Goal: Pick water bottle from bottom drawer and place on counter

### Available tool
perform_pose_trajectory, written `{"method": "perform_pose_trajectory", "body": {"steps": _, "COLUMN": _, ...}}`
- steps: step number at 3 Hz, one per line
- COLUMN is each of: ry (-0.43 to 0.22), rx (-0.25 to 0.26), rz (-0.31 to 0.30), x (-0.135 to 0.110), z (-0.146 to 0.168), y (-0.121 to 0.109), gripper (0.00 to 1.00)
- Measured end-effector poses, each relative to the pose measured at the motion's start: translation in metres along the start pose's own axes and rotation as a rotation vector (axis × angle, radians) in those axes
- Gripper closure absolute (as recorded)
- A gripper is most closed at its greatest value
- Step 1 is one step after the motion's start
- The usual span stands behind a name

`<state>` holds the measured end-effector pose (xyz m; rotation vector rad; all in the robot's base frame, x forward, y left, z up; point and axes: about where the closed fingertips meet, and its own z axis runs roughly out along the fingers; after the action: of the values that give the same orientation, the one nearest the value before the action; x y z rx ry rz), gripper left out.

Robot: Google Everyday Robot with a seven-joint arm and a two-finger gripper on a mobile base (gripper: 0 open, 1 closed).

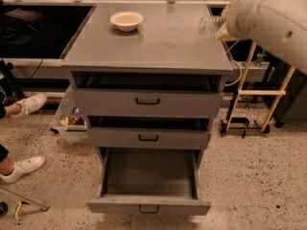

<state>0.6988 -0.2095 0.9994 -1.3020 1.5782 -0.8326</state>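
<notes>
The water bottle (209, 25), clear crinkled plastic, lies sideways in the air over the counter's right edge, its end pointing left. My gripper (219, 28) is shut on it at the upper right, mostly covered by the bulky white arm behind it. The counter (158, 44) is the flat grey top of the cabinet. The bottom drawer (148, 178) is pulled far out below and shows nothing inside.
A cream bowl (126, 20) sits at the counter's back left. The two upper drawers (147, 101) stand slightly ajar. A clear bin (72, 121) hangs beside the cabinet's left side. White shoes (24, 164) are on the floor at left, and a wooden frame (264, 92) stands at right.
</notes>
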Motion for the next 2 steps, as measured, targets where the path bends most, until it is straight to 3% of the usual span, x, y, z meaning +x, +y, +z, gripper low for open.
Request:
{"method": "perform_pose_trajectory", "body": {"steps": 1, "ry": 0.005, "rx": 0.02, "rz": 0.011, "x": -0.026, "z": -0.001, "y": -0.031, "gripper": 1.0}}
{"method": "perform_pose_trajectory", "body": {"steps": 2, "ry": -0.001, "rx": 0.009, "rz": 0.038, "x": -0.023, "z": 0.011, "y": -0.026, "gripper": 1.0}}
